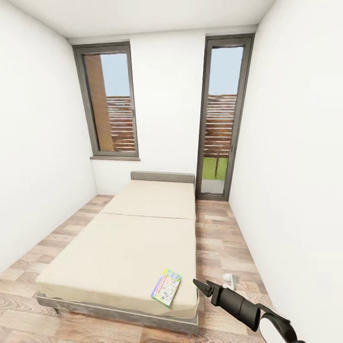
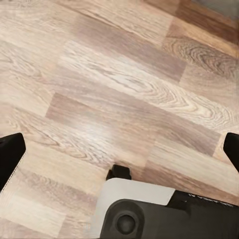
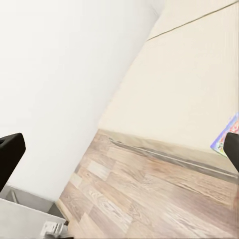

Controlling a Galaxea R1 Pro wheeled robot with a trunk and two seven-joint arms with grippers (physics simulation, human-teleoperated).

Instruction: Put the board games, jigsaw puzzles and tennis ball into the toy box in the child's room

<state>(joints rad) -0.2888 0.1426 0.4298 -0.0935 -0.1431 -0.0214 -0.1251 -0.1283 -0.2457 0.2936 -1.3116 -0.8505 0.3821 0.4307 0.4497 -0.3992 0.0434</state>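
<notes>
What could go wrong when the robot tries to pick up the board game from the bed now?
The board game lies flat near the corner of the bed, so a sideways push may slide it off the edge onto the floor. It is also thin on a soft mattress, so the open right gripper may struggle to get under it.

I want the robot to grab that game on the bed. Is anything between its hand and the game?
No, nothing visible. The right hand hangs open beside the bed, near the game on the mattress corner.
</notes>
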